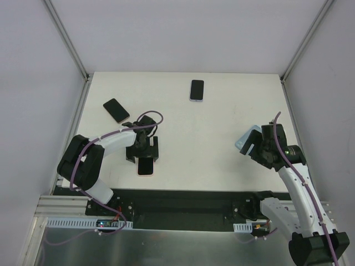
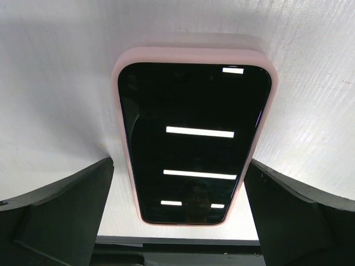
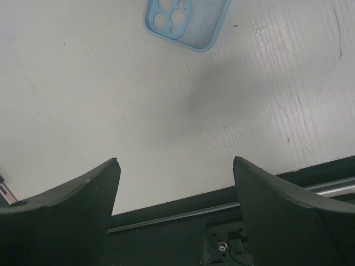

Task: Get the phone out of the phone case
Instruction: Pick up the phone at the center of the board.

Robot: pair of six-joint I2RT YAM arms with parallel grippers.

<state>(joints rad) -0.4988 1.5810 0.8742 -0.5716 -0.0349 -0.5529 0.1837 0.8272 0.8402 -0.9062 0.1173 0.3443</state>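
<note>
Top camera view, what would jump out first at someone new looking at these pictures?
The phone in a pink case lies screen up near the front edge of the table, the left arm's open jaws either side of it. A light blue case lies open side up by the right arm's open jaws; a dark phone and a lilac-edged phone lie farther back.

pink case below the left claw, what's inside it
A phone fills the pink case, dark screen facing up. The case shows only as a rim around it. The phone's back and the case's inner floor are covered, lying flat against the table.
</note>
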